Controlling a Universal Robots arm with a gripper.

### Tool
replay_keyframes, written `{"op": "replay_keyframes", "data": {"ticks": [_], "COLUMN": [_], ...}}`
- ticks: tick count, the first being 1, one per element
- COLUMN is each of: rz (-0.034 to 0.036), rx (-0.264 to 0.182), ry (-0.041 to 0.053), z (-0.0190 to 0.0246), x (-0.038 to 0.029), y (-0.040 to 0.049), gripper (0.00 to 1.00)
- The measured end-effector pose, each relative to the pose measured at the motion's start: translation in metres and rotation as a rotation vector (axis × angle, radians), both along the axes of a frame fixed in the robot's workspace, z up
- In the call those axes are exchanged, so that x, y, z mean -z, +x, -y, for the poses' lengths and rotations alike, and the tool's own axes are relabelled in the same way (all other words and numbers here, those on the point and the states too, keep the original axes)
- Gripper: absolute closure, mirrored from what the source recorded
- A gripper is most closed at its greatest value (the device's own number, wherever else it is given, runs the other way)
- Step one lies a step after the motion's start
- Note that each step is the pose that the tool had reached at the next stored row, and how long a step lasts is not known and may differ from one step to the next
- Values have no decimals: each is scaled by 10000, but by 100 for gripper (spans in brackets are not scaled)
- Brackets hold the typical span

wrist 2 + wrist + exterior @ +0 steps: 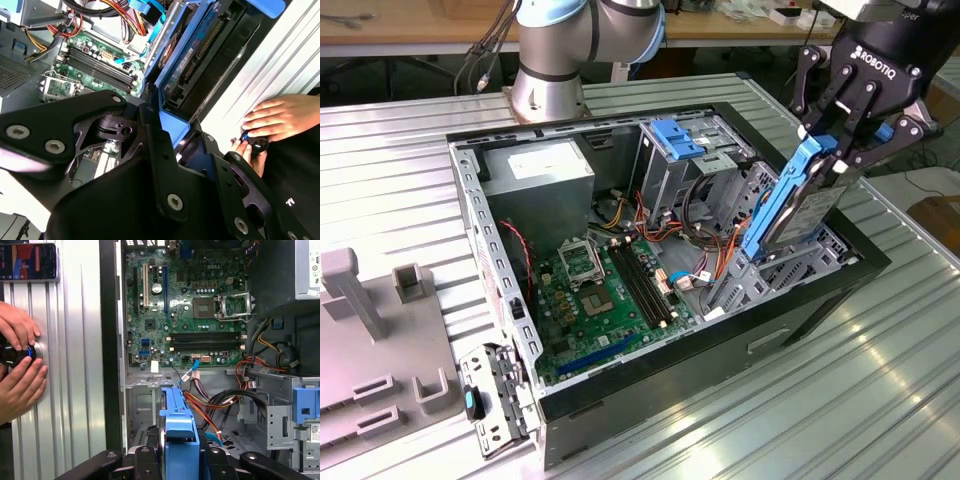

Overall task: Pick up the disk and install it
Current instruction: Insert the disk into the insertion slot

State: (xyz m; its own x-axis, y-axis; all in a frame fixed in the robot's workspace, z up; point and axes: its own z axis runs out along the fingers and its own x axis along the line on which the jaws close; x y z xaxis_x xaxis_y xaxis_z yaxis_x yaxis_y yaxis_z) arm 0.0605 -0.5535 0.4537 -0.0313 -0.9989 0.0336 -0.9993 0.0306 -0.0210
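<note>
Exterior view | my gripper point(842, 150) clamped on the disk point(800, 205) | disk tilted on edge, lower end at front bay point(760, 278) of case point(800, 312) | pickup done | not yet seated

Exterior view: gripper point(845, 150) body cut by the frame edge at 1 o'clock, arm base point(550, 80) cut at 12. Lower end of the disk point(800, 205) sunk behind bay metal point(775, 262), out of sight. Grey fixture plate point(380, 370) cut at 8 o'clock.

First wrist view: disk edge-on, label side hidden. The phone point(27, 261) and a person's hands point(20, 390) are clipped by the edge. Small dark knob point(17, 354) under the fingers, too covered to identify.

Second wrist view: gripper links cover part of the circuit board point(95, 65).
</note>
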Motion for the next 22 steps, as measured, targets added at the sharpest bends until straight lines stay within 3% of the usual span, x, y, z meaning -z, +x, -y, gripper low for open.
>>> {"op": "replay_keyframes", "data": {"ticks": [7, 11, 22], "rz": [-6, -55, -71], "rx": [-50, -52, -52], "ry": [10, 25, 21], "z": [7, 18, 21], "x": [33, 102, 135], "y": [1, 6, 17], "gripper": [63, 63, 63]}}
